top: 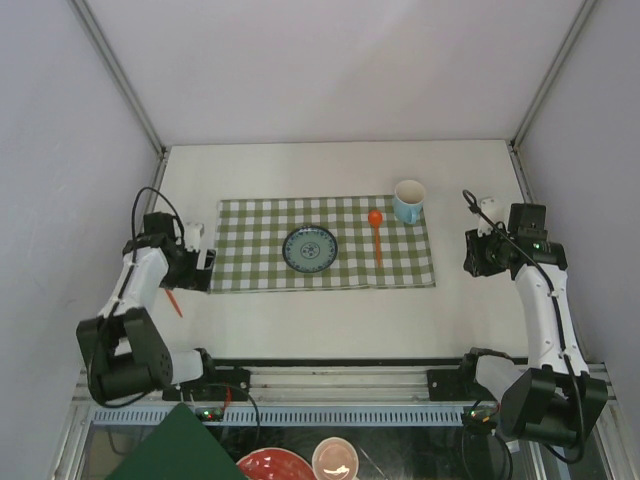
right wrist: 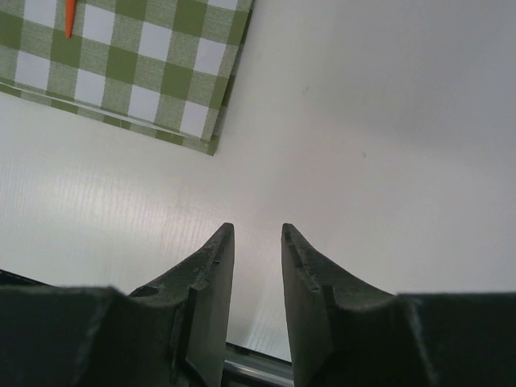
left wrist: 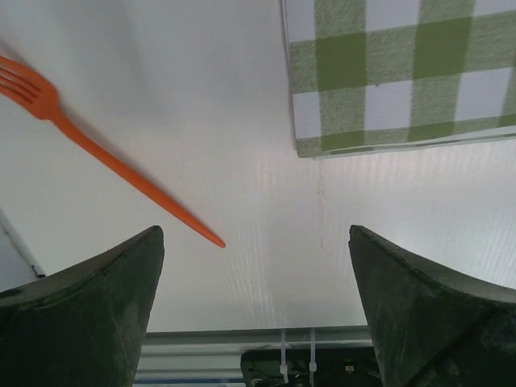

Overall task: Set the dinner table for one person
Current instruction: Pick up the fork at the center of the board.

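The dinner table [top: 300,320] carries a green-and-white checked cloth [top: 250,240] with a blue-patterned plate [top: 309,248] at its middle. An orange spoon [top: 376,232] lies to the plate's right, and a light blue mug [top: 408,200] stands at the cloth's far right corner. On the bare tabletop left of the cloth [left wrist: 403,72] lies an orange fork [top: 173,300] [left wrist: 105,157]. My left gripper [top: 205,260] [left wrist: 256,234] hovers wide open just beside the fork's handle tip, holding nothing. My right gripper [top: 474,255] [right wrist: 258,230] hangs right of the cloth [right wrist: 145,72], narrowly open and empty.
The table's metal front rail [top: 330,365] runs along the near edge. Below it sit a red bowl [top: 270,465], a pinkish bowl [top: 336,458] and a dark green sheet [top: 175,450]. White walls enclose the table on three sides.
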